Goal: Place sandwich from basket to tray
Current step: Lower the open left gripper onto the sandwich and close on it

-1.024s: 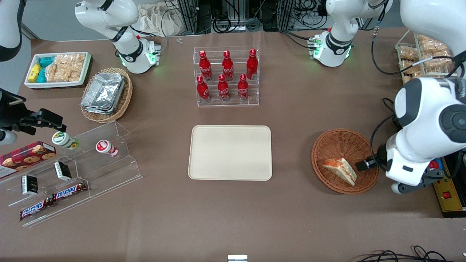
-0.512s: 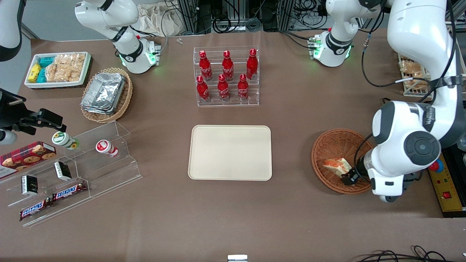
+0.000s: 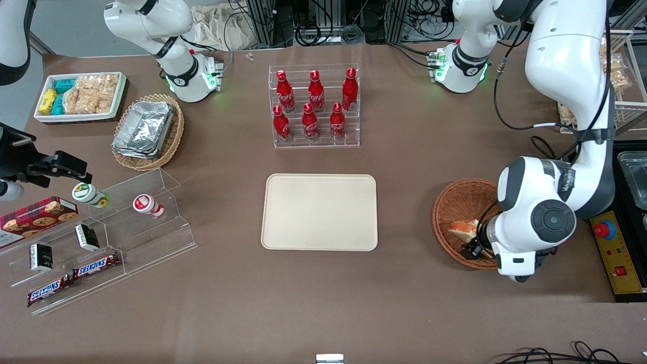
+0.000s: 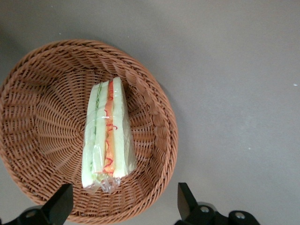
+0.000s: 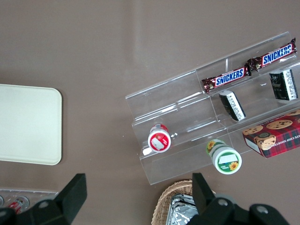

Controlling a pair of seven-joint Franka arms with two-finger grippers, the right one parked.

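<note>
The sandwich (image 4: pixel 107 136) lies on its side in the basket (image 4: pixel 154 117), wrapped in clear film, with white bread, a green layer and an orange layer showing. In the front view only a small piece of the sandwich (image 3: pixel 464 228) can be seen, near the middle of the basket (image 3: pixel 457 202), because the working arm covers the rest. The gripper (image 4: pixel 124 206) hangs above the basket, over the edge nearest the front camera, and does not touch the sandwich. Its two black fingers (image 4: pixel 58 206) are wide apart, with nothing between them. In the front view the gripper (image 3: pixel 472 248) is mostly hidden under the arm's big white wrist. The tray (image 3: pixel 319 212) sits flat in the middle of the table with nothing on it. From the tray, the basket is at 3 o'clock, well apart from it. A clear rack of red bottles (image 3: pixel 314 107) stands at 12 o'clock from the tray. Toward the parked arm's end of the table are a tan basket of foil pans (image 3: pixel 147 131), a white bin of snacks (image 3: pixel 81 96) and clear steps (image 3: pixel 126 237) with candy bars and little cups.
</note>
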